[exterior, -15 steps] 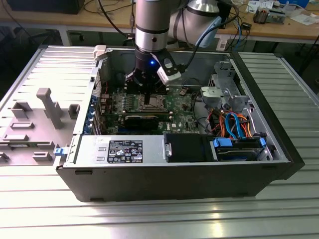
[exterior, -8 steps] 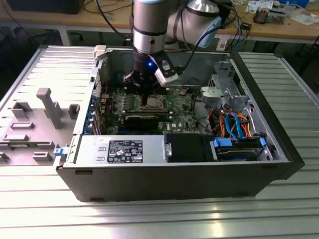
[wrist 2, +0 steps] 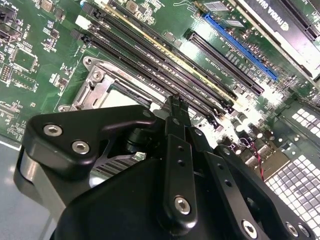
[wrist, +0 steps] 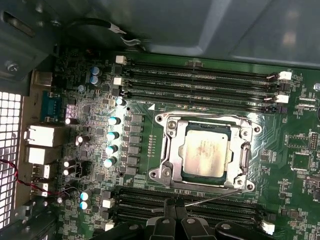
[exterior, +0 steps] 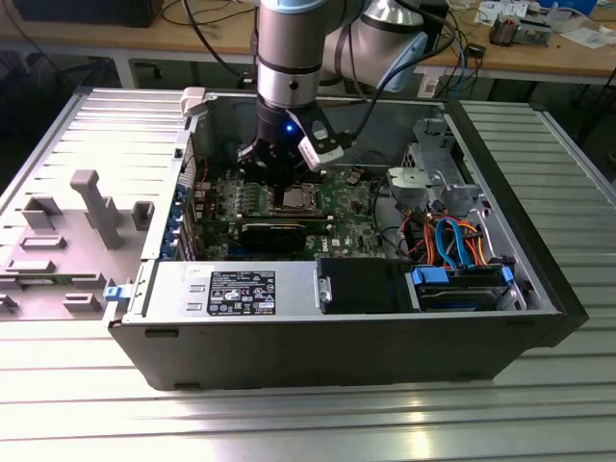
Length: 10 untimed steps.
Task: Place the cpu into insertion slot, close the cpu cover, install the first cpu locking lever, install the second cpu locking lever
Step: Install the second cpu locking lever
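We see the small square silver-grey cpu (wrist: 206,151) lying flat in the insertion slot (wrist: 172,131) on the green motherboard (wrist: 150,145), with the thin silvery cpu cover (wrist: 246,161) closed down around it. Long black memory slots (wrist: 200,80) run on both sides. Our black pincer (wrist: 174,207) hangs just above the board beside the slot, fingers pressed together, holding a thin metal locking lever.

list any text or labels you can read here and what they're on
power supply label: print too small to read
motherboard lettering in white by the memory slots: too small to read
marks on the cpu: too faint to read
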### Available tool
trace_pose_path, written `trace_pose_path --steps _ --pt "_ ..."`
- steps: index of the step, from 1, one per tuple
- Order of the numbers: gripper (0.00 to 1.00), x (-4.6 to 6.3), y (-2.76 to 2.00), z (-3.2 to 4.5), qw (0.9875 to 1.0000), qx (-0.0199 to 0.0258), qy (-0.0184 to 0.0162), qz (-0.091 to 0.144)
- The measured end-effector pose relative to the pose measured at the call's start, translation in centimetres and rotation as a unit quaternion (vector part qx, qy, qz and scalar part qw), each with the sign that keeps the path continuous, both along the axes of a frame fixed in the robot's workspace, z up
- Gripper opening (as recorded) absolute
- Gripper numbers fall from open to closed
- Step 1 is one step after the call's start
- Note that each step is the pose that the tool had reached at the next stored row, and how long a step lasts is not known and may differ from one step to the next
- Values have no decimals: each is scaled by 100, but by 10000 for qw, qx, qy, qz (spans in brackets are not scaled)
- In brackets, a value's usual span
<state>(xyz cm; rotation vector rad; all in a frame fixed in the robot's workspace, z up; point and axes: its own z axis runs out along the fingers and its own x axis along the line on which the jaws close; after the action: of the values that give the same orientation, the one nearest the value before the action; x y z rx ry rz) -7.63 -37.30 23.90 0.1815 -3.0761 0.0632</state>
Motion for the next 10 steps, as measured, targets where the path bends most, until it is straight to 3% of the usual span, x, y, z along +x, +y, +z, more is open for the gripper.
trace_pose_path --steps 10 --pt "11 -56 0 -9 10000 0 0 1"
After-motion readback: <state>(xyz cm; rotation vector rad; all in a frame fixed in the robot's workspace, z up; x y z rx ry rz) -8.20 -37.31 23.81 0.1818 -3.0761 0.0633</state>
